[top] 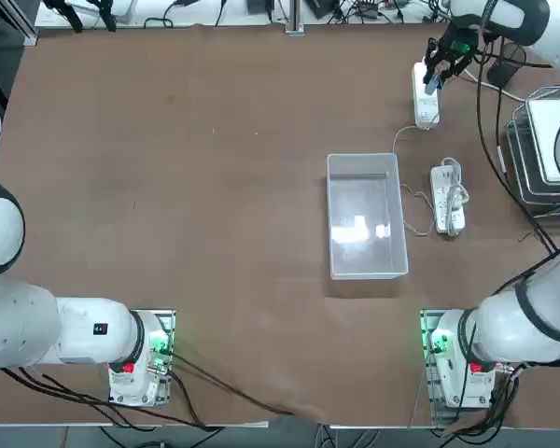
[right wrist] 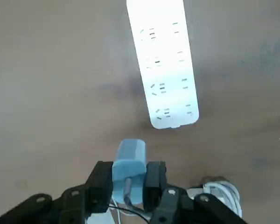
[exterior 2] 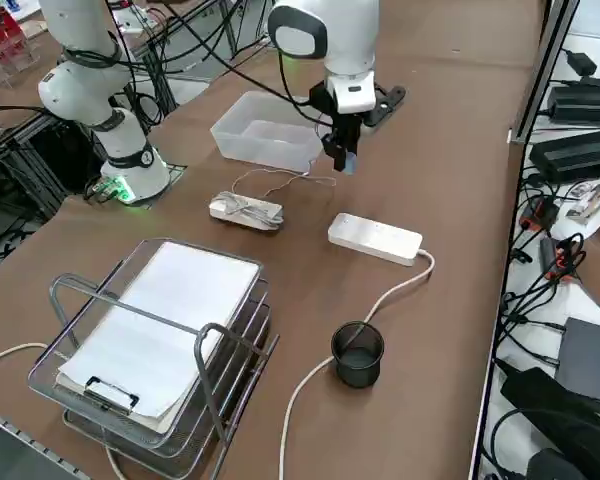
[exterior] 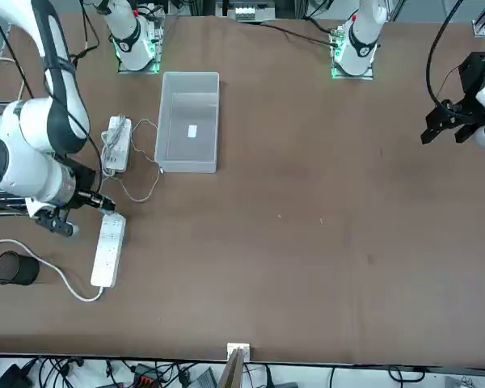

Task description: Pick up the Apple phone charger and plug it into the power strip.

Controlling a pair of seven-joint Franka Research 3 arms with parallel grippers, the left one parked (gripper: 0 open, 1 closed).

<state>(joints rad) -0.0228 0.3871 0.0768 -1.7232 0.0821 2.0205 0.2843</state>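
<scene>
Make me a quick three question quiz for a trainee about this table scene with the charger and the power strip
1. True or false: the right gripper is shut on the charger.
2. The charger is: A) plugged into the power strip; B) held above the table near the strip's end; C) lying in the clear bin.
3. What stands by the strip's cord in the right side view?

Key: 1 true. 2 B. 3 a black cup.

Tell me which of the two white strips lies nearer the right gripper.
The bare power strip with the thick cord; the right gripper, shut on the Apple phone charger, hangs above its end. The wire-wrapped strip lies farther off.
</scene>
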